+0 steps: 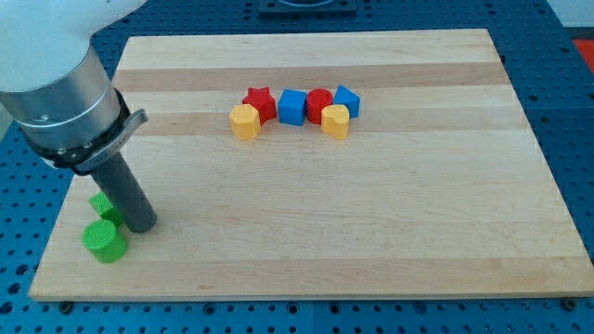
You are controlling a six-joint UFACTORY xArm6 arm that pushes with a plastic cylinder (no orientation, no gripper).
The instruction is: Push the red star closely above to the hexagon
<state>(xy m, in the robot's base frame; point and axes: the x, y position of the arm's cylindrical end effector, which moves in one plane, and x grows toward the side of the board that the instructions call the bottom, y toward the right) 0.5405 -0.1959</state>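
The red star (259, 102) lies near the board's top middle, touching the upper right of the yellow hexagon (245, 122). My tip (144, 225) rests on the board at the lower left, far from both. It stands just right of a green round block (105, 240) and a green star (101, 206), which the rod partly hides.
To the right of the red star runs a row: a blue cube (292, 107), a red round block (319, 102), a yellow heart (336, 122) and a blue triangle (346, 100). The wooden board (371, 223) ends close to the green blocks on the left.
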